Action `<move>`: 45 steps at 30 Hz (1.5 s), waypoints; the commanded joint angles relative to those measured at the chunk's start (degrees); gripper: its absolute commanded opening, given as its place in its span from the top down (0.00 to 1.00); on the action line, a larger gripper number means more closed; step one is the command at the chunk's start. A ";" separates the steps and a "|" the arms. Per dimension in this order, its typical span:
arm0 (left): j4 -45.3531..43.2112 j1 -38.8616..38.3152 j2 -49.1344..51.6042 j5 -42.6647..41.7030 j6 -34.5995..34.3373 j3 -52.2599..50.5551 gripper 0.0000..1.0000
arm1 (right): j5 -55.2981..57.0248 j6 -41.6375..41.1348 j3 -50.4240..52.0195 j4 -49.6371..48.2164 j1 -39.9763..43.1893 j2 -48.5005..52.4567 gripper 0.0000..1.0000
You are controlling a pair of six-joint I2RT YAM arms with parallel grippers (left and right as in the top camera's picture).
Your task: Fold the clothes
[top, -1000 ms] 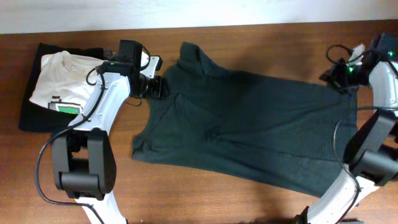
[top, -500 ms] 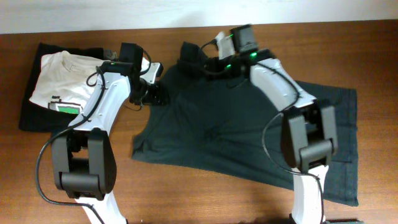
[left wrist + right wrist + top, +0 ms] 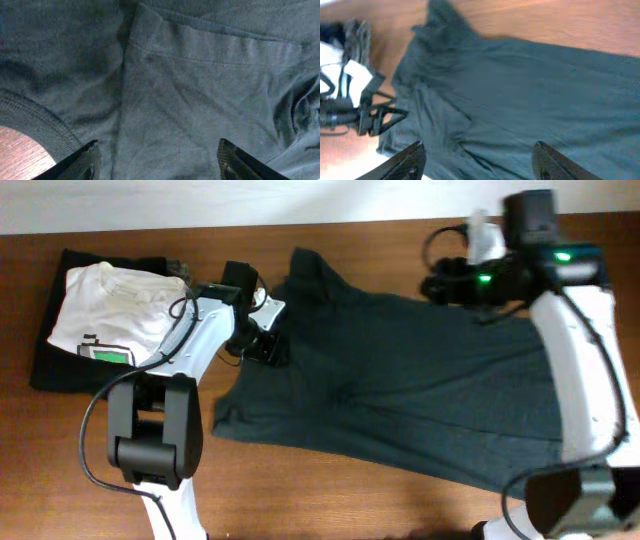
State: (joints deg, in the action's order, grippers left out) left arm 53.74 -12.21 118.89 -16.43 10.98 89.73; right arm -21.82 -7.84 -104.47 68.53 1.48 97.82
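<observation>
- Wooden counter (image 3: 400,240) carries the dark T-shirt (image 3: 420,390), spread nearly flat across its middle.
- I judge the cloth soft, light and limp. It would sag from one pinch, so I'd take a hem corner on each side.
- My left gripper (image 3: 157,167) is spread apart, low over a seam (image 3: 200,61) beside a ribbed edge (image 3: 35,125).
- My right gripper (image 3: 477,160) hangs wide apart and empty, well above the cloth.
- Only the left wrist view shows that stitching; only overhead shows the whole outline.
</observation>
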 commanded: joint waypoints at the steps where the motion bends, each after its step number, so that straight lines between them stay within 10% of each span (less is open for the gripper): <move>1: -0.33 -0.02 0.48 1.20 1.97 0.24 0.26 | 1.57 -2.62 -0.66 3.06 8.50 -2.99 0.25; 10: -5.95 -0.79 3.30 -3.13 1.53 0.24 0.22 | 5.86 -4.90 4.04 10.05 27.50 3.06 0.23; 22: -9.46 -1.36 3.91 -6.69 1.57 0.24 0.23 | 8.94 -5.14 15.43 4.24 28.61 4.85 0.22; 38: -10.84 -2.75 7.63 -6.34 1.53 3.96 0.89 | 8.83 -5.14 15.43 4.02 28.61 4.85 0.22; 40: -8.81 -2.75 7.63 -5.60 1.55 6.80 0.77 | 8.83 -5.11 15.43 3.91 28.61 4.85 0.22; 42: -8.87 -2.75 7.63 -1.44 1.55 7.61 0.43 | 8.85 -5.11 15.43 3.80 28.61 4.85 0.22; 45: -8.92 -2.78 7.93 -0.24 1.60 7.58 0.28 | 9.01 -5.14 15.43 3.21 28.61 4.85 0.22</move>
State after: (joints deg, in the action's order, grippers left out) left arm 44.77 -14.68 126.04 -18.90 12.45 96.51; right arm -13.72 -12.27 -89.23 72.10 29.87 103.13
